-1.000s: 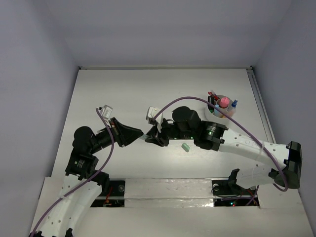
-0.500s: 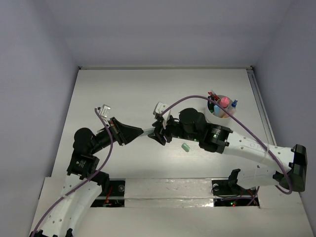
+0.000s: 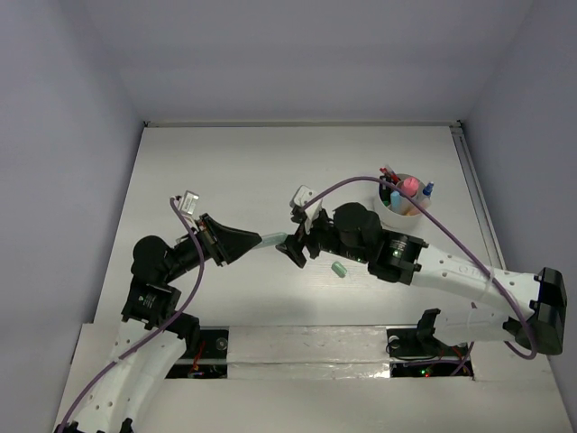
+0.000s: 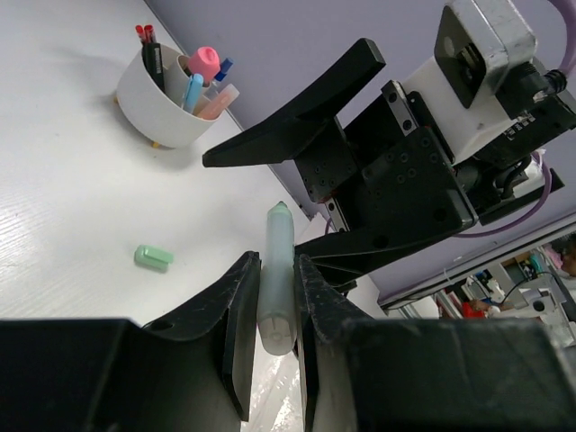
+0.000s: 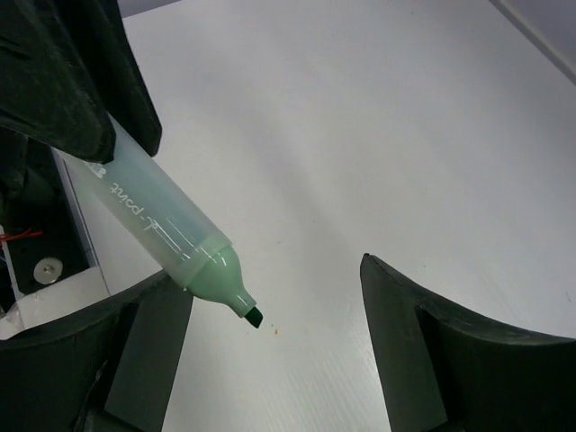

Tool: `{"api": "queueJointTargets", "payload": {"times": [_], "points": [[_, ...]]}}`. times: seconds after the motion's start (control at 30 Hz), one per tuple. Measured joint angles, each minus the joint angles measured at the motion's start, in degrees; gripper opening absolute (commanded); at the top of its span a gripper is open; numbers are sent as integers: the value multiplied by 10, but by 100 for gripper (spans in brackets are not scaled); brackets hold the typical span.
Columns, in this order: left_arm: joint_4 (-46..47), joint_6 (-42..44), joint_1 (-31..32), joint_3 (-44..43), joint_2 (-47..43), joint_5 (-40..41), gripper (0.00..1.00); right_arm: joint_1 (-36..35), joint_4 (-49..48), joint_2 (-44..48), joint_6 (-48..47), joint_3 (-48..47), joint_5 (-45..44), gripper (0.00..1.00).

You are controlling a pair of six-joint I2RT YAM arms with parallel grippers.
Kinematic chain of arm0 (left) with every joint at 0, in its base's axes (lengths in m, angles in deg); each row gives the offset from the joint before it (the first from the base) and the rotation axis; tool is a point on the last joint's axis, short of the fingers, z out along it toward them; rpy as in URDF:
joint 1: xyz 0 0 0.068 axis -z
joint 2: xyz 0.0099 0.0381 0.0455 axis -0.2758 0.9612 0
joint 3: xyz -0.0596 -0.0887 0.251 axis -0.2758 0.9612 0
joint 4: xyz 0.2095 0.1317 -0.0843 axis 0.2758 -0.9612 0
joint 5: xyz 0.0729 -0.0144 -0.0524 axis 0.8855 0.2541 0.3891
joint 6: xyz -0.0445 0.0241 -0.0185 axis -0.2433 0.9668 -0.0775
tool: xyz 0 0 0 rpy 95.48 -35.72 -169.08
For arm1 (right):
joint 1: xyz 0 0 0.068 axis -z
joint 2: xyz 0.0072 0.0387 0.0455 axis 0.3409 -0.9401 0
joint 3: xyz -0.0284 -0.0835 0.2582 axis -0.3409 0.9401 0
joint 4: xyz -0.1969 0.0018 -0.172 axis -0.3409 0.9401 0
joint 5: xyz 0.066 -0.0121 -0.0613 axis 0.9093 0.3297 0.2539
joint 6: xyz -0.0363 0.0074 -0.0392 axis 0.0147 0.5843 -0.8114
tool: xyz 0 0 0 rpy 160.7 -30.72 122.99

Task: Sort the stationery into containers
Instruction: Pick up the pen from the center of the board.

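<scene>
Since a second ago the right gripper (image 3: 290, 249) has been drawn back to the right, so the green marker (image 4: 277, 261) is now exposed between both grippers. It is clamped in the left gripper (image 3: 255, 242) above the table (image 3: 225, 171), left of centre. The right jaws are spread wide, nothing held. Most stationery is already stood in the cup (image 4: 157, 103) at far right. Marker and green marker cap are left. Cup contents cannot be counted, and marker contact with the right finger cannot be told.
</scene>
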Motion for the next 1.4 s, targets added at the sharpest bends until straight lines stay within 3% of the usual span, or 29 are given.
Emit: {"api": "queueJointTargets", "payload": {"times": [0.23,0.63,1.03,1.4], "points": [[1,6,0,0,0,10,0,0,-21,30,18,37,-11,95],[11,32,0,0,-37,49,0,1,-197,141,196,182,108,98],[25,39,0,2,-91,68,0,1,-334,83,370,184,142,99],[32,32,0,21,-118,64,0,1,-438,7,406,175,143,86]]}}
